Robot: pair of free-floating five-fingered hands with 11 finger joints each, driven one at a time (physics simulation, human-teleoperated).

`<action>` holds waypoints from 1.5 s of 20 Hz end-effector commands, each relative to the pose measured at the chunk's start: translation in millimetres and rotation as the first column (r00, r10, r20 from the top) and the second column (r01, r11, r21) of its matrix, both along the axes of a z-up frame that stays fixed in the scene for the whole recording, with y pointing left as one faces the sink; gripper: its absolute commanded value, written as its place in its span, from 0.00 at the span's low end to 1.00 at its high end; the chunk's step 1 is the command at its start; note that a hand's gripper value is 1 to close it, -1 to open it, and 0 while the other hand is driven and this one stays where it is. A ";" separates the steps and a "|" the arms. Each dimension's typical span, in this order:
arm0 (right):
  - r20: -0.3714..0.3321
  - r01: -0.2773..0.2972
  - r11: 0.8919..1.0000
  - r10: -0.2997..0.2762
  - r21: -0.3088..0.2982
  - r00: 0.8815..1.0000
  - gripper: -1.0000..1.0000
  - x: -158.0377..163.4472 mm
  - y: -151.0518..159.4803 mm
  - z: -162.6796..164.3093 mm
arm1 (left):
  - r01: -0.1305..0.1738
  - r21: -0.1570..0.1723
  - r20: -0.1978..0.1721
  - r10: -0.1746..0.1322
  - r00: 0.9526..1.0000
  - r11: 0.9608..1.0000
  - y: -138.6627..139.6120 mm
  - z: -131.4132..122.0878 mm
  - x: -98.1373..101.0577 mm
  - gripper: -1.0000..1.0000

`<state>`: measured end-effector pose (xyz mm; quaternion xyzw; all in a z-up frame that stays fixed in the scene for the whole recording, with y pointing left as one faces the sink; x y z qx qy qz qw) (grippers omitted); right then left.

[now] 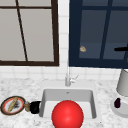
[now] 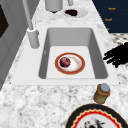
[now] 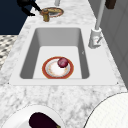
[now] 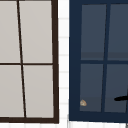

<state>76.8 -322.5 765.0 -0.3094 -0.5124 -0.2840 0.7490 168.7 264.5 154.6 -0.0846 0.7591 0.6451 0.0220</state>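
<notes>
My left hand [image 1: 35,107] hovers low over the counter left of the sink, right beside a small brown jar [image 1: 27,106] with a grey lid. In the left side view this hand [image 2: 116,56] has its fingers spread and straight, holding nothing. From the right side, the same hand [image 3: 26,5] floats just off the jar [image 3: 45,15]. My right hand [image 1: 121,49] hangs high at the right, in front of the dark blue wall cabinet [image 1: 98,32], with straight fingers [image 4: 121,98] pointing left. A small tan object [image 1: 83,49] sits behind the cabinet glass.
In the sink [image 2: 98,55] lies a red-rimmed plate [image 2: 70,63] with a dark red ball [image 2: 65,62] on it. A patterned plate [image 1: 12,105] lies left of the jar. On the right stand a white plate with an eggplant [image 1: 117,103] and a tall white container [image 1: 123,82]. The faucet [image 1: 67,77] rises behind the sink.
</notes>
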 end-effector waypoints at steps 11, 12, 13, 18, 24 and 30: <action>0.004 -0.014 0.999 0.013 0.048 1.000 0.00 80.3 -55.5 1.0 | 0.000 0.000 0.000 0.000 1.000 1.000 0.0 0.0 0.0 0.50; -0.003 -0.025 0.999 0.025 0.037 1.000 0.00 87.3 -52.0 0.4 | 0.000 0.000 0.000 0.000 1.000 1.000 0.0 0.0 0.0 0.50; 0.001 -0.023 0.999 0.023 0.029 1.000 0.00 88.5 -52.8 -2.3 | 0.000 0.000 0.000 0.000 1.000 1.000 0.0 0.0 0.0 0.50; 0.045 -0.038 0.999 0.037 0.014 0.998 0.00 109.3 -62.2 -17.5 | 0.000 0.000 0.000 0.000 1.000 1.000 0.0 0.0 0.0 0.50; 0.039 -0.057 0.998 0.056 0.015 0.998 0.00 109.3 -90.7 -49.6 | 0.000 0.000 0.000 0.000 1.000 1.000 0.0 0.0 0.0 0.50; 0.002 -0.004 1.000 0.004 -0.001 1.000 0.00 110.0 -90.4 -88.3 | 0.000 0.000 0.000 0.000 1.000 1.000 0.0 0.0 0.0 0.50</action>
